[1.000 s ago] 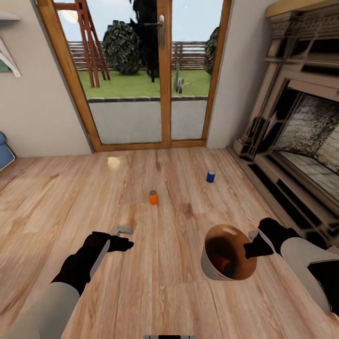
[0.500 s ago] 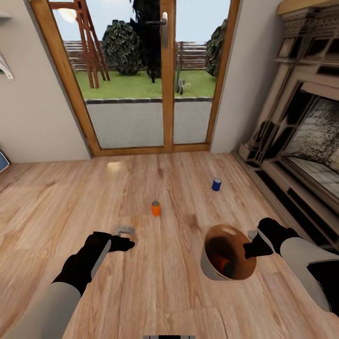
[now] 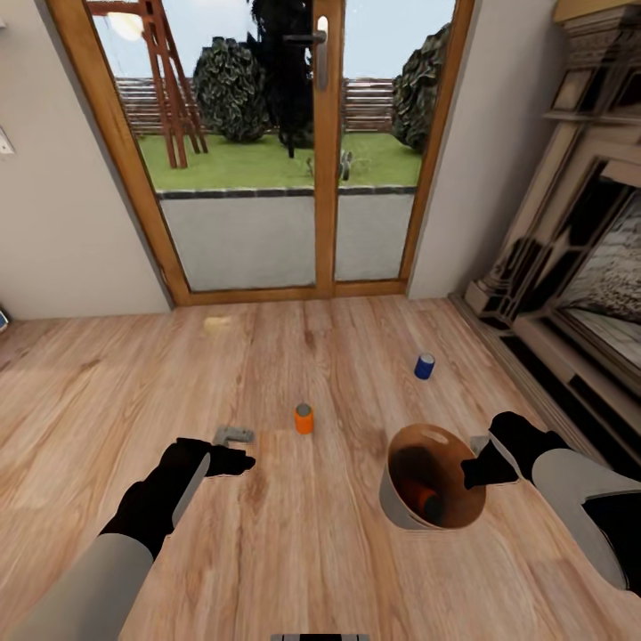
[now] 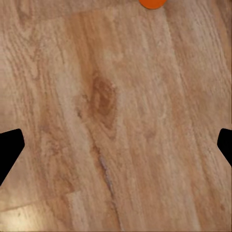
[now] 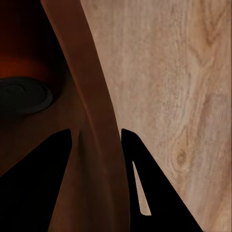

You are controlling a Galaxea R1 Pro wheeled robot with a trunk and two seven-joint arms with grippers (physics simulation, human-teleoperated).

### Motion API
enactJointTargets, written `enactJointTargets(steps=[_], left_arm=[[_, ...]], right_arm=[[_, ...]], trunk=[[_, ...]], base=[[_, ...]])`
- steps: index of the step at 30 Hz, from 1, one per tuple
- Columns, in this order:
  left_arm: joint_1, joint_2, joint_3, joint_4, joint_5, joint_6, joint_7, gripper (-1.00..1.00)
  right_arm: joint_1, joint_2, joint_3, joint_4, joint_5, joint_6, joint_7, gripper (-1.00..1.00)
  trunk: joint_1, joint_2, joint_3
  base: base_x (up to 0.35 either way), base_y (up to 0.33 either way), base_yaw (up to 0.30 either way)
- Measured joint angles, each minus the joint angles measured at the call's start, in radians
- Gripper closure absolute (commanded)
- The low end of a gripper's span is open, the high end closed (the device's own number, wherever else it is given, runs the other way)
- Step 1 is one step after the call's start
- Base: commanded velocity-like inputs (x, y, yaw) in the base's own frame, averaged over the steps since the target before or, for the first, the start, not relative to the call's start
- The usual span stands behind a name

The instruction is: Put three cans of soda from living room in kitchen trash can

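Two soda cans stand upright on the light wood plank floor (image 3: 267, 552) of the living room: an orange can (image 3: 304, 418) at the centre of the head view, and a dark blue can (image 3: 425, 366) to its upper right, nearer the dark fireplace (image 3: 579, 294) along the right edge. A third can, orange (image 3: 420, 497), lies inside the trash can (image 3: 392, 499), low in the lower right of the frame; its dark end (image 5: 24, 95) shows in the right wrist view. The right gripper (image 3: 481, 463) pinches the bin's rim, one finger (image 5: 36, 179) inside the glossy brown wall (image 5: 92, 145) and the other outside it. The left gripper (image 3: 233, 450) hangs over bare floor at lower left, its jaws spread wide, with the fingertips (image 4: 9, 150) at opposite edges of the left wrist view and the orange can's edge (image 4: 152, 3) at that view's top. Wood-framed glass doors (image 3: 325, 178) fill the upper centre.
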Motion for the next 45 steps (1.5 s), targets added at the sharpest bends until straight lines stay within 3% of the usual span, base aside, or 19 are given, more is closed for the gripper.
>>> enactJointTargets(steps=[15, 19, 23, 25, 28, 31, 35, 38, 45], left_arm=[[0.0, 0.0, 0.0, 0.0, 0.0, 0.0, 0.005, -1.0], [0.0, -0.001, 0.0, 0.0, 0.0, 0.0, 0.006, -1.0], [0.0, -0.001, 0.0, 0.0, 0.0, 0.0, 0.006, -1.0], [0.0, -0.002, 0.0, 0.0, 0.001, 0.0, 0.006, -1.0], [0.001, -0.003, -0.001, -0.007, 0.001, -0.002, 0.005, -1.0], [0.003, -0.003, -0.005, -0.027, -0.004, -0.002, 0.006, -1.0], [0.003, -0.009, -0.006, -0.031, -0.008, -0.001, 0.006, -1.0], [0.003, -0.01, -0.006, -0.032, -0.008, 0.0, 0.006, -1.0], [0.003, -0.011, -0.005, -0.034, -0.005, 0.001, 0.005, -1.0]], right_arm=[[0.006, 0.0, 0.001, 0.0, -0.001, -0.055, 0.002, 1.0], [0.006, -0.001, 0.013, 0.0, 0.004, -0.062, 0.057, 1.0], [0.007, -0.004, -0.01, -0.001, -0.013, -0.094, 0.105, 1.0], [0.007, -0.003, -0.003, 0.0, -0.002, -0.107, 0.111, 1.0], [0.008, 0.001, 0.007, 0.001, 0.009, -0.106, 0.11, 1.0], [0.007, 0.0, -0.015, 0.001, -0.019, -0.064, 0.11, 1.0], [0.008, -0.006, 0.007, 0.003, 0.016, -0.055, 0.107, 1.0], [0.007, -0.028, -0.01, 0.006, 0.004, -0.05, 0.109, 1.0], [0.007, -0.097, 0.004, 0.016, 0.015, -0.048, 0.11, 1.0]], trunk=[[0.0, 0.0, 0.0], [0.0, 0.0, 0.0], [0.0, 0.0, 0.0], [0.0, 0.0, 0.0], [0.0, 0.0, 0.0], [0.0, 0.0, 0.0], [0.0, 0.0, 0.0], [0.0, 0.0, 0.0], [0.0, 0.0, 0.0]], base=[[0.322, 0.125, 0.0], [0.322, 0.125, 0.0], [0.322, 0.125, 0.0], [0.322, 0.118, 0.0], [0.179, 0.062, 0.0], [0.029, -0.191, 0.0], [0.01, -0.272, 0.0], [0.002, -0.28, 0.0], [0.001, -0.085, 0.0]])
